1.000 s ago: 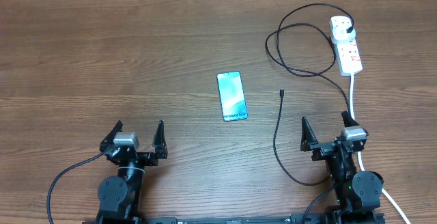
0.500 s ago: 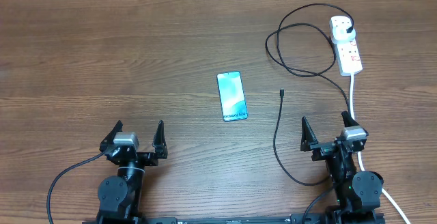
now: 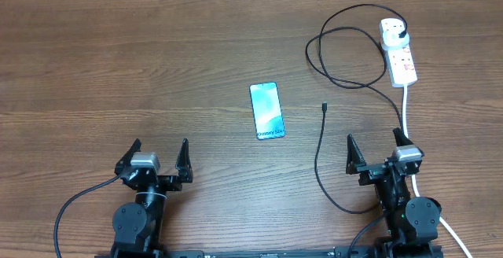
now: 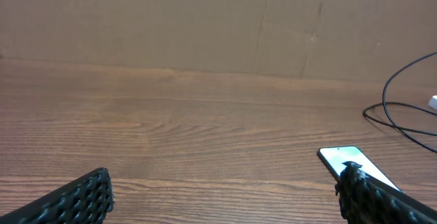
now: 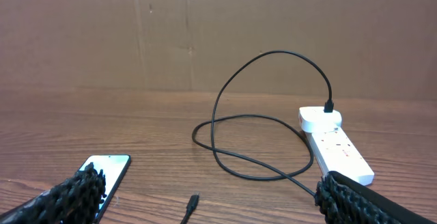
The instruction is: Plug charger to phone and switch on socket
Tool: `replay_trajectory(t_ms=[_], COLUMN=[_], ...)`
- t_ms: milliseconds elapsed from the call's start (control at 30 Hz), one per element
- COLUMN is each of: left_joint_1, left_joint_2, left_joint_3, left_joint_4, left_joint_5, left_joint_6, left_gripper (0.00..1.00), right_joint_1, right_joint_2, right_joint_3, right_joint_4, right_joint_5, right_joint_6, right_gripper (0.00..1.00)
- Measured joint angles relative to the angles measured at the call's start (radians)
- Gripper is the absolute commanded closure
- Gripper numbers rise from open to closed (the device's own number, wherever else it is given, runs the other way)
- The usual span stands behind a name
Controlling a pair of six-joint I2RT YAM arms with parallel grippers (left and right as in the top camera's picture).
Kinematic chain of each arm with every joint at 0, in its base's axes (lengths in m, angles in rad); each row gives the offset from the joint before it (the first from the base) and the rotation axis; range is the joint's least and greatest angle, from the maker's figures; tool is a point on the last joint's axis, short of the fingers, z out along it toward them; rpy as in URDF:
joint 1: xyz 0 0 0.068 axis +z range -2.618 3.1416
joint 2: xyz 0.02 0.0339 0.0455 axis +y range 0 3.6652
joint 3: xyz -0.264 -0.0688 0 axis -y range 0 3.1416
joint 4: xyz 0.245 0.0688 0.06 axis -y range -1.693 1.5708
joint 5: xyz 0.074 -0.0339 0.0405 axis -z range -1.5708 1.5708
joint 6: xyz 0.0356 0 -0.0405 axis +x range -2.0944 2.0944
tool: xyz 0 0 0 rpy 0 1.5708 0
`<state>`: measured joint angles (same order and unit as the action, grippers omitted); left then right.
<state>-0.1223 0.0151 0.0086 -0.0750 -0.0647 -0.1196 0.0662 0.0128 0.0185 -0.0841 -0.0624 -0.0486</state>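
Observation:
The phone (image 3: 266, 111) lies flat at the table's middle, its blue-teal screen up; it also shows in the left wrist view (image 4: 355, 165) and the right wrist view (image 5: 109, 170). The charger cable (image 3: 318, 164) loops across the right side. Its connector tip (image 3: 324, 107) lies free to the right of the phone and shows in the right wrist view (image 5: 192, 202). Its black plug (image 3: 403, 32) sits in the white socket strip (image 3: 399, 53), also seen from the right wrist (image 5: 336, 142). My left gripper (image 3: 157, 156) and right gripper (image 3: 376, 149) are both open and empty near the front edge.
The strip's thick white lead (image 3: 409, 108) runs down the right side past my right arm. A brown cardboard wall (image 5: 205, 33) stands behind the table's far edge.

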Motion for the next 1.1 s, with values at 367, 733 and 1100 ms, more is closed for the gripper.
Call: replay_trajectory(t_ms=[367,733,1100], left_joint_1=[0.000,0.000,0.000], left_joint_2=[0.000,0.000,0.000], left_joint_3=[0.000,0.000,0.000], left_joint_4=[0.000,0.023,0.216], left_joint_5=[0.001,0.224,0.302], left_joint_6=[-0.001,-0.390,-0.660], left_gripper=[0.00,0.00,0.00], right_joint_1=[0.000,0.000,0.000], right_joint_2=[0.000,0.000,0.000], right_joint_3=[0.000,0.000,0.000], right_joint_4=[0.000,0.000,0.000], right_joint_5=[0.000,0.000,0.000], right_joint_6=[0.000,0.000,0.000], right_gripper=[0.00,0.00,0.00])
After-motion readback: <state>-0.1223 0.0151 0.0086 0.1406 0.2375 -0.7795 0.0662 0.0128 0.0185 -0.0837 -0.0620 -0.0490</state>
